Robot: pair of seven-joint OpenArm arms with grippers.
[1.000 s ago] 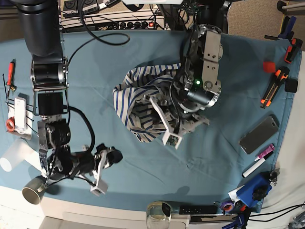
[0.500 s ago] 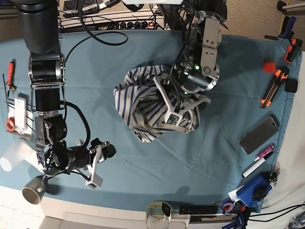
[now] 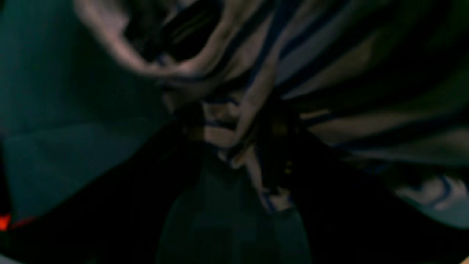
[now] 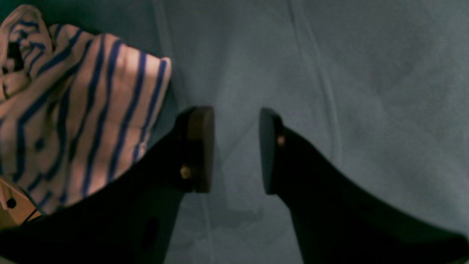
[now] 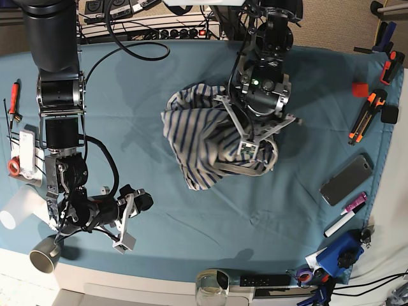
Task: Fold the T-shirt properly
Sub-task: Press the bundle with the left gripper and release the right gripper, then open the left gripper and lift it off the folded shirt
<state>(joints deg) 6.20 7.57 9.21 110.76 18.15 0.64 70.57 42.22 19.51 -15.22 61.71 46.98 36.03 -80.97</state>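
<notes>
Gripping bunched T-shirt (image 5: 204, 143), apparently: left pincer (image 5: 250, 148), view dark. Right pincer (image 4: 236, 150) released over tablecloth (image 4: 366, 73).

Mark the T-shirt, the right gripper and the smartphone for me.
T-shirt (image 5: 194, 143): base view, striped bunched cloth.
Right gripper (image 4: 236, 148): right wrist view, gap between its fingertips.
Smartphone (image 5: 346, 179): base view, middle of its back.

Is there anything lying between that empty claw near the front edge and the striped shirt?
Nothing visible. The right gripper hangs with its jaws open over bare tablecloth, and only cloth lies between it and the T-shirt. The shirt is bunched in a heap, with the left gripper already on it.
</notes>
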